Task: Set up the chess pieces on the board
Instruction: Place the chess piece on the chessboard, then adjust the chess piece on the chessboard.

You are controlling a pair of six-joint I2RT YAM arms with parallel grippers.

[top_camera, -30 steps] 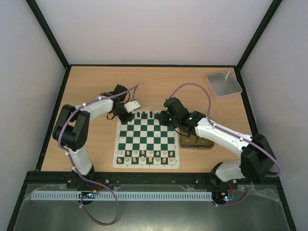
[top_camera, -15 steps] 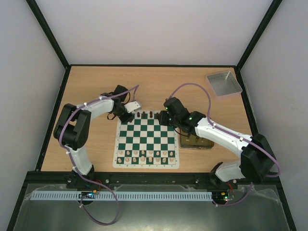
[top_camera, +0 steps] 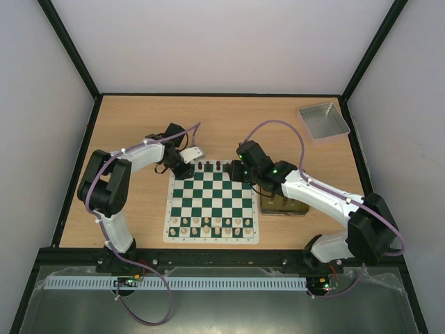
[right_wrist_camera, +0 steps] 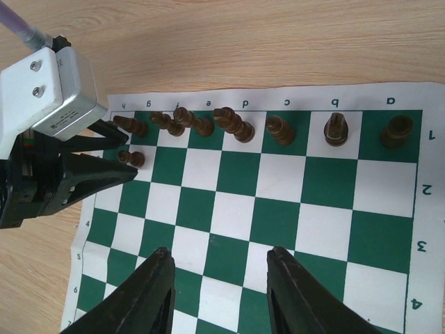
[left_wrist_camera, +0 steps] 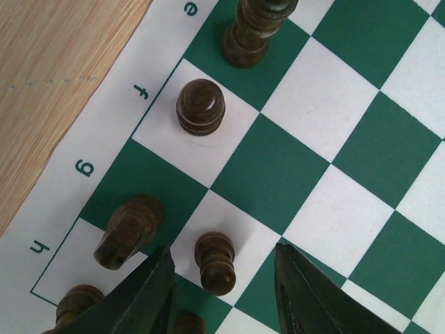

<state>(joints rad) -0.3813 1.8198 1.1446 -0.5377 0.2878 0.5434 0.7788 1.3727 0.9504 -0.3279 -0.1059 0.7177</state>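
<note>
The green-and-white board point(top_camera: 212, 203) lies mid-table. Dark chess pieces point(top_camera: 208, 166) stand along its far row, and they also show in the right wrist view point(right_wrist_camera: 280, 129). My left gripper point(top_camera: 186, 167) is at the board's far left corner. In the left wrist view its jaws point(left_wrist_camera: 222, 252) are open on either side of an upright dark pawn point(left_wrist_camera: 215, 263) without touching it. A dark knight point(left_wrist_camera: 128, 229) stands just to the left. My right gripper point(top_camera: 243, 171) hangs open and empty above the board's far right part.
Cream pieces point(top_camera: 212, 224) fill the board's two near rows. A gold tin point(top_camera: 284, 205) lies right of the board under my right arm. A grey tray point(top_camera: 323, 120) sits at the far right corner. The left gripper's body point(right_wrist_camera: 52, 90) is close to the right one.
</note>
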